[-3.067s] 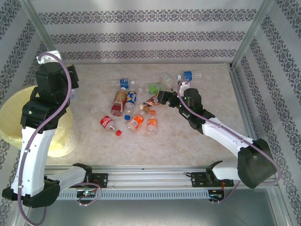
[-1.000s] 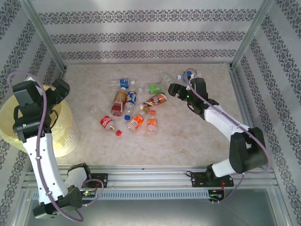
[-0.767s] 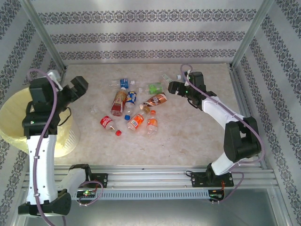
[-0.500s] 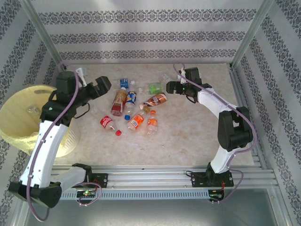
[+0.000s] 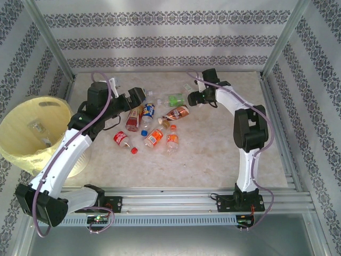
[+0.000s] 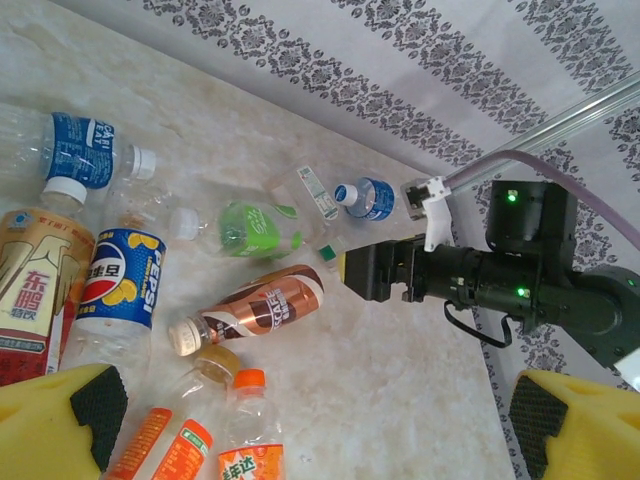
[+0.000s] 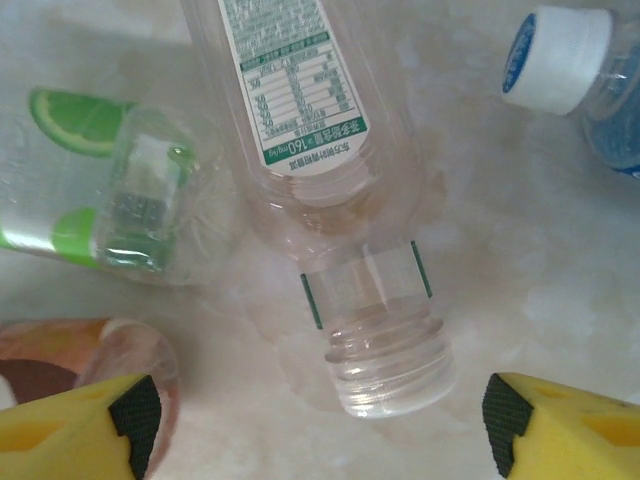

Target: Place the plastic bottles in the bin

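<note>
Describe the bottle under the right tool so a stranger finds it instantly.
On the marbled table, look at the far right edge of the bottle pile, beneath the right tool. It is the clear bottle between the lime-label bottle and the white-capped bottle: white nutrition label, open neck, no cap.

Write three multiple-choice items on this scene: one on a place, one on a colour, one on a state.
1. Where does the bin stand in the top view?
A) at the far left
B) at the far right
C) in the middle

2. What colour is the label of the lime bottle?
A) red
B) green
C) blue

3. How is the clear bottle under the right gripper?
A) upright and capped
B) crushed flat
C) lying down, capless

Answers:
1 A, it sits at the left edge of the top view.
2 B, the label is green with a lime slice.
3 C, it lies on its side with an open threaded mouth.
</note>
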